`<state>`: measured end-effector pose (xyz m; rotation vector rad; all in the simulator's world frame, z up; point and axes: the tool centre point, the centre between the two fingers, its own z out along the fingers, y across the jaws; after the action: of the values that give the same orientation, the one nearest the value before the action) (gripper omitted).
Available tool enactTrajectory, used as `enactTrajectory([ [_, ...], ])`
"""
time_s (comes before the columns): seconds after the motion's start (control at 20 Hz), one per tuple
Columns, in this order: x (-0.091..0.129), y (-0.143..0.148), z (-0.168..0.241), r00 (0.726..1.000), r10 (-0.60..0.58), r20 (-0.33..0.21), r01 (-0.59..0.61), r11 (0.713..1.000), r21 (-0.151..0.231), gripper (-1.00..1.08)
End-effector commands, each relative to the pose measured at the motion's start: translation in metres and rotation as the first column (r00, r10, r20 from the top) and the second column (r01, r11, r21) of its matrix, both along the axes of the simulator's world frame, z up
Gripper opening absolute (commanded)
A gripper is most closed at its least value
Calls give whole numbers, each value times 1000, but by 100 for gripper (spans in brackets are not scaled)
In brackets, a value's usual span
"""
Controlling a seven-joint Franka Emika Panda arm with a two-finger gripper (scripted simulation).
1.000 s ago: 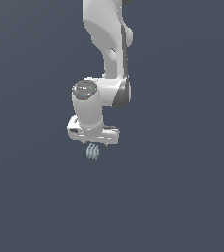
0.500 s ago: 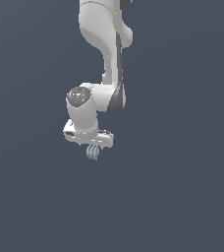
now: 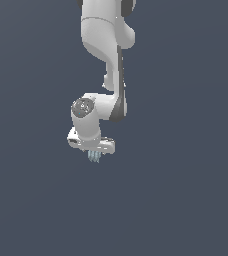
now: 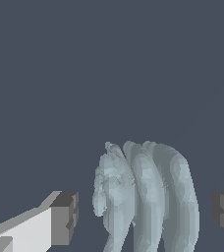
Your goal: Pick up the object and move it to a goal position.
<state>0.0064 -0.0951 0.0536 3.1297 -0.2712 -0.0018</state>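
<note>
The object (image 3: 94,158) is a tiny pale blue-grey ribbed thing, like thin curved slices side by side. In the exterior view it shows just under the white hand of the arm. My gripper (image 3: 93,152) is open and straddles it from above. In the wrist view the object (image 4: 146,197) fills the space between my gripper's (image 4: 146,217) two dark fingertips (image 4: 65,219), with a gap on each side, so neither pad touches it. The lower part of the object is cut off by the frame edge.
The white Panda arm (image 3: 106,45) comes down from the top of the exterior view. The surroundings are a plain dark blue-grey ground (image 3: 186,200) with no other objects or edges in view.
The hand has come down a little towards the object and shifted slightly. The object has stayed where it was.
</note>
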Motion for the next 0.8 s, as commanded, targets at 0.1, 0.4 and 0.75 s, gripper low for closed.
enactTrajectory([
  [0.1,1,0,-13,1000,-1,1,1,1000,0,100],
  [0.4,1,0,-14,1000,-1,1,1,1000,0,-100],
  [0.75,2,-1,-13,1000,-1,2,1,1000,0,-100],
])
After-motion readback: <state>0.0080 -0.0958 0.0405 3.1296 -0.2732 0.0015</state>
